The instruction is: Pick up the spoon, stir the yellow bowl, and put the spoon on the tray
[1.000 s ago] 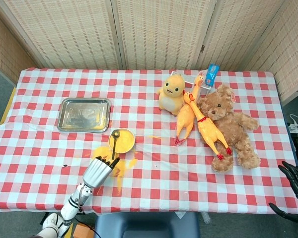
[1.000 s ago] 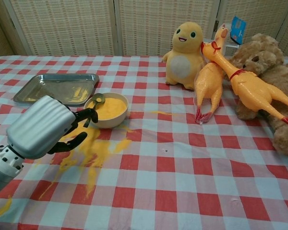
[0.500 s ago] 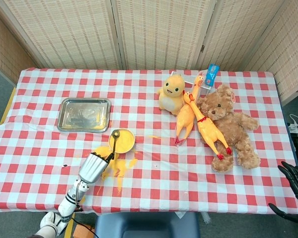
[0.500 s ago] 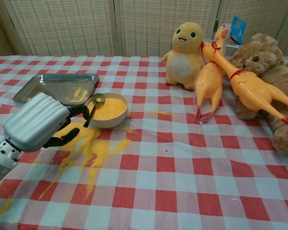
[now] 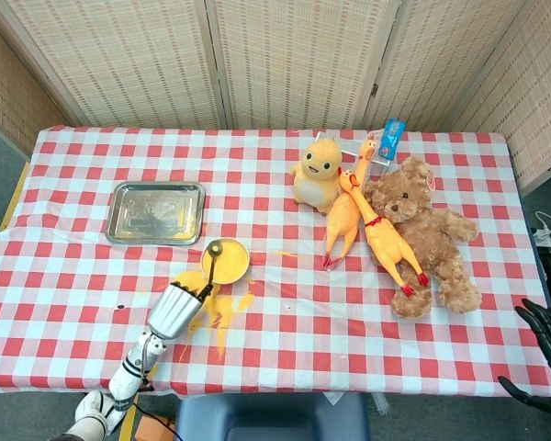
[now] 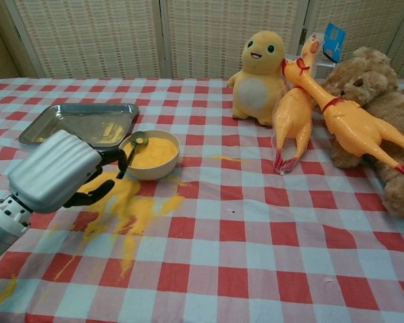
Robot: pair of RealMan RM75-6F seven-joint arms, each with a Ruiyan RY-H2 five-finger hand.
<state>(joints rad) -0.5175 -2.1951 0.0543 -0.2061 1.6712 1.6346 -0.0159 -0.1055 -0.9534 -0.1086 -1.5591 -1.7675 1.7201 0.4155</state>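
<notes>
The yellow bowl (image 5: 240, 261) (image 6: 152, 169) sits on the checked cloth, filled with yellow stuff. The spoon (image 5: 212, 260) (image 6: 137, 140) lies in it, handle leaning over the near-left rim. My left hand (image 5: 173, 310) (image 6: 54, 171) is just in front and left of the bowl. Its dark fingers (image 6: 112, 157) reach the lower end of the handle, with the thumb apart underneath, and no firm grip shows. The metal tray (image 5: 156, 212) (image 6: 74, 122) lies behind and left of the bowl. My right hand (image 5: 544, 335) hangs at the table's near right corner, fingers spread, holding nothing.
Yellow spill (image 5: 222, 312) (image 6: 121, 208) covers the cloth in front of the bowl, under my left hand. A yellow plush (image 5: 318, 171), two rubber chickens (image 5: 344, 220) and a teddy bear (image 5: 427, 234) fill the right half. A folding screen stands behind the table.
My left hand has shifted a little left and turned, bringing its fingertips up to the spoon handle. The spoon and bowl have not moved. The right hand is still.
</notes>
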